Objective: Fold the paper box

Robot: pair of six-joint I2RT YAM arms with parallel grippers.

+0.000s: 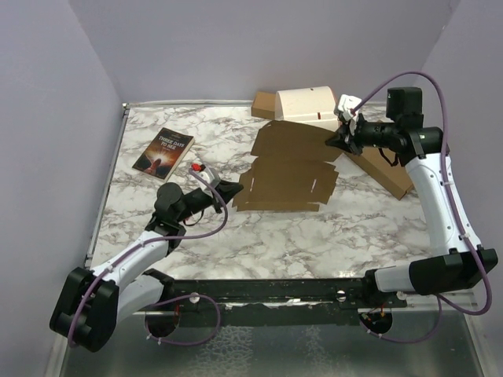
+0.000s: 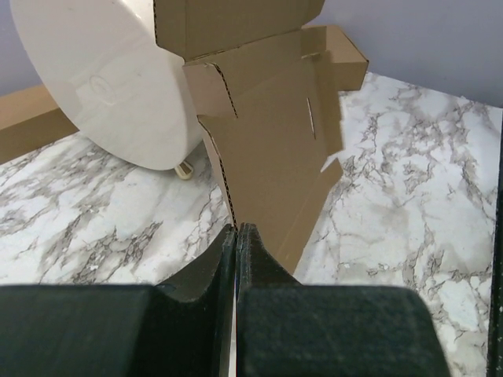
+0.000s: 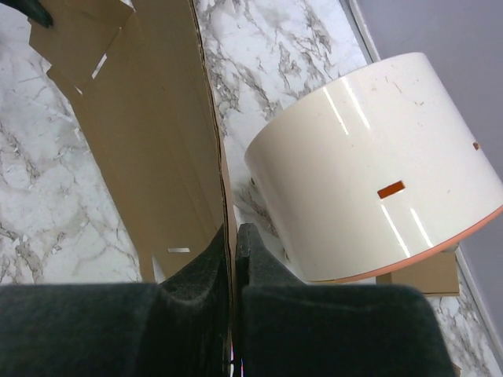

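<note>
Brown die-cut cardboard, the unfolded paper box (image 1: 291,169), is held up in the air by both grippers over the middle of the white-and-grey marbled table (image 1: 354,228) in the top view, its flaps, tabs and narrow slots showing. The left gripper (image 1: 233,188) meets the sheet's left edge and the right gripper (image 1: 336,140) meets its far right edge. A dark-covered paperback book (image 1: 163,151) lies well apart to the left. A cream round-sided container (image 1: 306,104) stands just beyond the sheet's far edge. A larger, thicker brown cardboard box (image 1: 389,174) lies at the right, partly under the right arm.

From the left wrist, the black jaws are pressed together with a corner of the paper box's edge pinched between their tips. The sheet stretches away from them over the marble, one slot visible on a panel, and its far flaps stand folded up. The cream container fills the upper left, with a strip of the thicker cardboard behind it.

From the right wrist, the jaws are likewise closed on the paper box: a thin edge of the sheet runs straight down into the seam between them. The sheet fills the left of the view, slots showing near the top and bottom. The cream container sits just to the right, two small orange marks on its side.
</note>
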